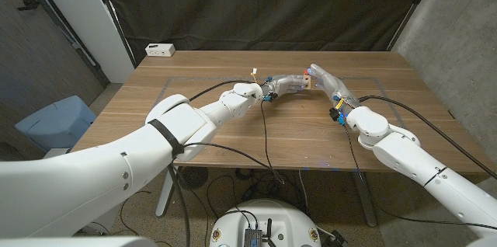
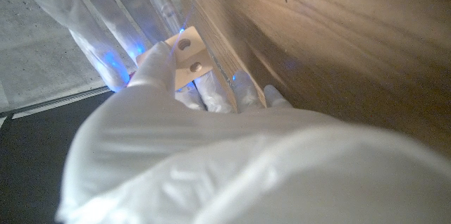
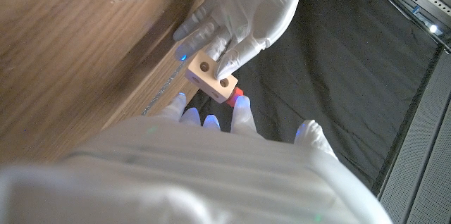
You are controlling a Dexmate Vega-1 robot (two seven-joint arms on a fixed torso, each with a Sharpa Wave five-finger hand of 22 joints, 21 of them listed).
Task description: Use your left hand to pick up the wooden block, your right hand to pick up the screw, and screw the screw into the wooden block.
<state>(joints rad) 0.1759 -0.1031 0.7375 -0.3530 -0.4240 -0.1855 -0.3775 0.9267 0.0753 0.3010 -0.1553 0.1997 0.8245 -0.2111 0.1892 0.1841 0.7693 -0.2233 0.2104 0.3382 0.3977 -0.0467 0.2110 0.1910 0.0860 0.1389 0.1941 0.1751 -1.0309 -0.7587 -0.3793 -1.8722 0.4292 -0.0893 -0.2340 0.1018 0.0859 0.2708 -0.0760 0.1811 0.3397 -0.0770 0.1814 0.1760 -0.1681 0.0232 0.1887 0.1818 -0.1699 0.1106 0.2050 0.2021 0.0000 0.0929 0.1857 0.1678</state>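
Above the middle of the brown wood-grain counter, head view: both white-gloved hands meet in the air over the far half. The left hand reaches in from the left and holds the small pale wooden block at its fingertips. The right hand comes from the right, its fingers right against the block's other side. A small white box sits on the far left corner of the counter, against a black curtain.

Left wrist view: the left hand, in smooth, slightly glossy white fabric, pinches the block between thumb and fingers. The shown face is flat, light, unfinished wood with two round holes set side by side along its long axis. The right hand's fingers lie just behind it, lit blue in spots.

Right wrist view: the block is a squared chunk, long axis running diagonally, the two-hole face turned toward this camera. The left hand grips it from the far side. The right hand's fingertips sit just beside the block, and a small red piece shows between them and the block; I cannot tell whether it is the screw or whether the right hand pinches it.
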